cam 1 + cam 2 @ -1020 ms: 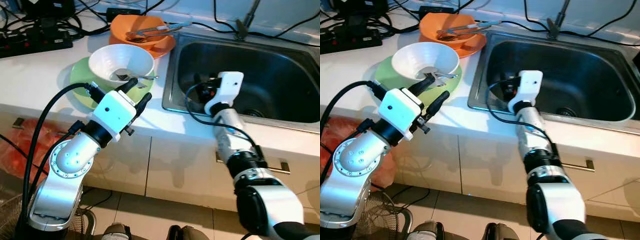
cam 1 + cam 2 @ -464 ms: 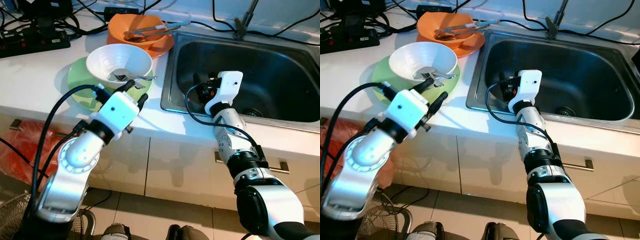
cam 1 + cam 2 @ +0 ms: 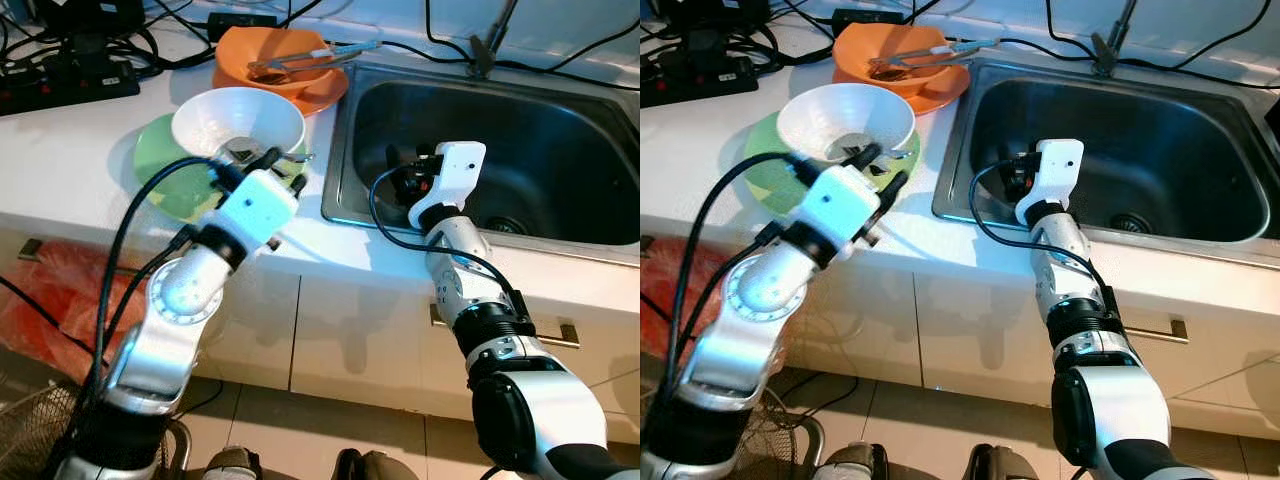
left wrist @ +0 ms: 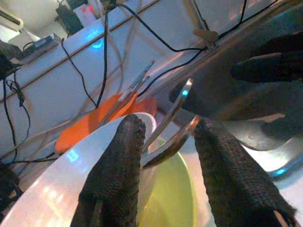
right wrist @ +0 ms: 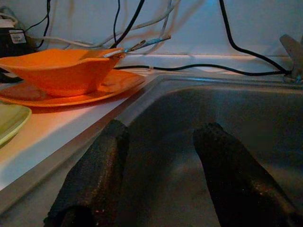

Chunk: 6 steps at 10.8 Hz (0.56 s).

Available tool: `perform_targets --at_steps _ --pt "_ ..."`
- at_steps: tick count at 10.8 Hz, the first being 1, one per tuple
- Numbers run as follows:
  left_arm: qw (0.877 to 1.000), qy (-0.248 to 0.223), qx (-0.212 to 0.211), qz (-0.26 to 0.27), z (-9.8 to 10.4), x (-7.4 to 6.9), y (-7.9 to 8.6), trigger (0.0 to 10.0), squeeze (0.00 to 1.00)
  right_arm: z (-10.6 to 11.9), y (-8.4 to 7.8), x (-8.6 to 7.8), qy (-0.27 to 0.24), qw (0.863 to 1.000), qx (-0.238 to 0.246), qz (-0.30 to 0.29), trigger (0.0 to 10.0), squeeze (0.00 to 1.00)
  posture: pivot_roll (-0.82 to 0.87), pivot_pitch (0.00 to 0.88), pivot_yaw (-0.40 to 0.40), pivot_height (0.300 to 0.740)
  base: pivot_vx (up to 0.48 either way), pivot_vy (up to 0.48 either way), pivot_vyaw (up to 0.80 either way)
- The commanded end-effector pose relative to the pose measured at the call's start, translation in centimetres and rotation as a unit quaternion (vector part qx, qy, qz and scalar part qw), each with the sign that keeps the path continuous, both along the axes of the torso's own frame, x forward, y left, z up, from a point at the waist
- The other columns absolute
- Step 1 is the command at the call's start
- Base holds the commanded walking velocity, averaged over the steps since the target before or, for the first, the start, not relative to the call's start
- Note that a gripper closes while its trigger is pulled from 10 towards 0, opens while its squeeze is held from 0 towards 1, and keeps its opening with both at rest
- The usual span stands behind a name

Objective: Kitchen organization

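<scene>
Two grippers are in play, and the step in hand is judged to be the approach to the utensil lying in the white bowl [image 3: 238, 122], which is stacked on the green plate [image 3: 165, 170] on the bench [image 3: 60, 140] just left of the sink [image 3: 500, 140]. The left gripper [image 3: 282, 168] is held at the near rim of the bowl, its fingers [image 4: 116, 175] spread apart with nothing clamped between them; in the left wrist view the metal handle of the utensil [image 4: 173, 127] is seen rising between and just beyond the two fingertips, not yet enclosed. The right gripper [image 5: 161, 175] is held over the sink basin, fingers parted and empty, with the orange bowl [image 3: 280, 62] and the tongs [image 3: 310, 60] resting on it visible further back on the bench. For the next move, it is judged that a short advance along the handle is called for, so that the metal is brought fully between the pads before they are closed; care is needed that the bowl is not pushed or tipped off the plate. Compared with a second ago, the left gripper is found nearer the bowl, now over the plate's edge, while the right arm is unchanged over the sink.
</scene>
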<state>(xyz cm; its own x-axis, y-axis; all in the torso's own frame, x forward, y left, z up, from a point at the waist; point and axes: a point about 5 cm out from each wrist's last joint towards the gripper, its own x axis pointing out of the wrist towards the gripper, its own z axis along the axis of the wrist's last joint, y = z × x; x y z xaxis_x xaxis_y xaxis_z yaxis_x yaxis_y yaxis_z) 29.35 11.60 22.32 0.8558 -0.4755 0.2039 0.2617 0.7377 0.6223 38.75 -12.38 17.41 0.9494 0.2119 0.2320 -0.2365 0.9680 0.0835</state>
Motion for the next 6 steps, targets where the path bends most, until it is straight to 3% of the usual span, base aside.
perform_targets --at_steps 1,2,3,4,5,6 --pt "1.0 -0.001 0.012 -0.005 -0.28 0.17 -0.48 10.0 0.0 -1.68 -0.06 -0.43 0.031 1.0 0.0 0.002 10.0 0.0 0.15 0.151 -0.067 0.74 0.0 0.0 0.0" --pt "1.0 -0.002 0.026 0.004 -0.46 0.54 -0.51 10.0 0.0 -1.74 0.02 -0.46 0.031 1.0 0.001 0.003 10.0 0.0 0.15 0.149 -0.067 0.74 0.0 0.0 0.0" --pt "1.0 -0.004 0.028 0.007 -0.43 0.71 -0.5 7.3 0.0 -1.76 0.07 -0.47 0.032 0.999 0.001 0.003 10.0 0.0 0.15 0.148 -0.067 0.74 0.0 0.0 0.0" --pt "1.0 -0.006 0.026 0.011 -0.35 0.83 -0.47 2.8 0.0 -1.78 0.08 -0.47 0.032 0.999 0.002 0.003 10.0 0.0 0.15 0.148 -0.067 0.74 0.0 0.0 0.0" --pt "0.999 -0.009 0.027 0.015 -0.23 0.89 -0.31 0.0 0.0 -1.8 0.06 -0.47 0.033 0.999 0.002 0.002 10.0 0.0 0.15 0.148 -0.068 0.74 0.0 0.0 0.0" --pt "0.999 -0.013 0.027 0.019 -0.05 0.97 -0.16 0.0 0.0 -1.8 0.03 -0.47 0.033 0.999 0.002 0.001 10.0 0.0 0.15 0.147 -0.069 0.74 0.0 0.0 0.0"
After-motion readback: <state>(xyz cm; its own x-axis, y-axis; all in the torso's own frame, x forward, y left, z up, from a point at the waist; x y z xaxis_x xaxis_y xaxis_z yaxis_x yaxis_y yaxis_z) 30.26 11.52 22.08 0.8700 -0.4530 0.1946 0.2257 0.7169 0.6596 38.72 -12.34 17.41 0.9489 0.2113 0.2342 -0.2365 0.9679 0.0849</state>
